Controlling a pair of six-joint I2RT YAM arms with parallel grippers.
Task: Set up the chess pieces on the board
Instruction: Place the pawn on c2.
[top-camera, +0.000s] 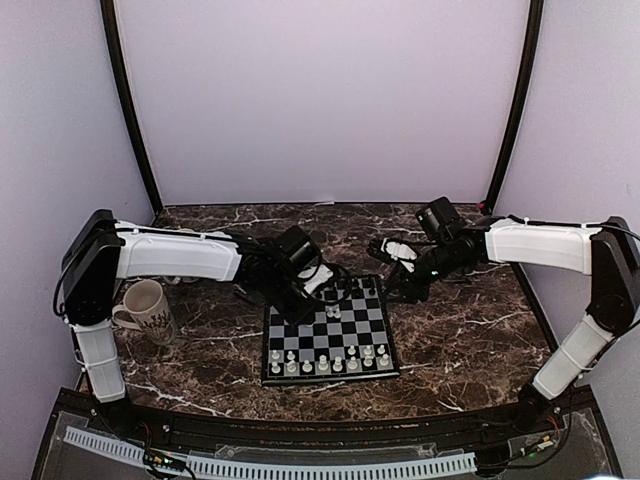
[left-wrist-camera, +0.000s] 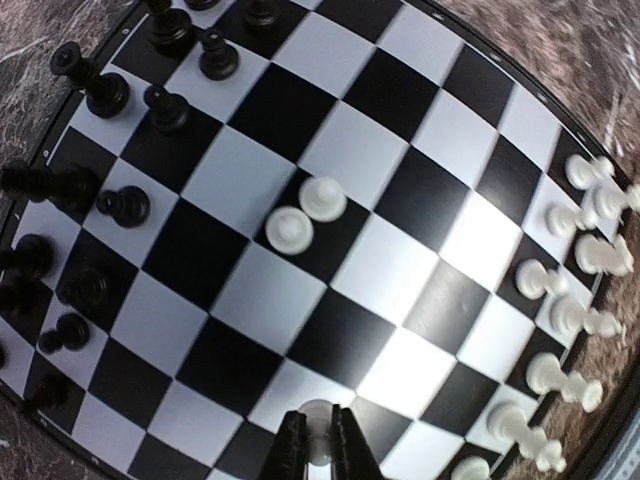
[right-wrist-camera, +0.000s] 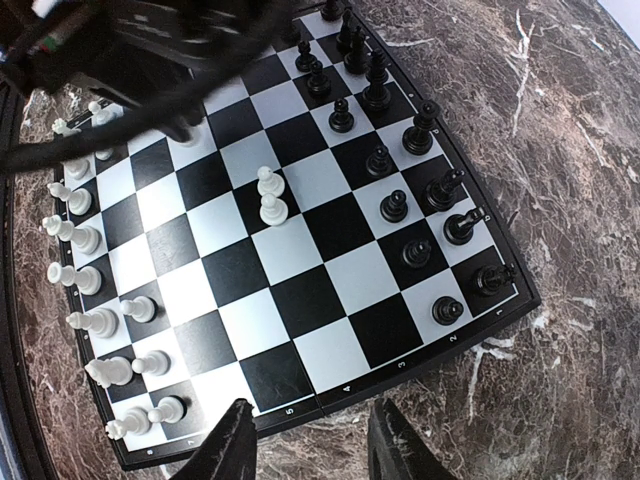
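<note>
The chessboard (top-camera: 345, 352) lies on the marble table between my arms. White pieces (top-camera: 330, 362) line its near rows and black pieces (left-wrist-camera: 100, 150) its far rows. Two white pawns (left-wrist-camera: 305, 212) stand together near the middle; they also show in the right wrist view (right-wrist-camera: 270, 197). My left gripper (left-wrist-camera: 319, 440) is shut on a white pawn (left-wrist-camera: 318, 418) and holds it above the board's left side. My right gripper (right-wrist-camera: 308, 440) is open and empty, hovering over the board's right rim (right-wrist-camera: 400, 375).
A white mug (top-camera: 148, 310) stands on the table at the left, beside my left arm. Dark marble table (top-camera: 470, 330) surrounds the board. Black frame posts (top-camera: 128, 100) and pale walls enclose the back.
</note>
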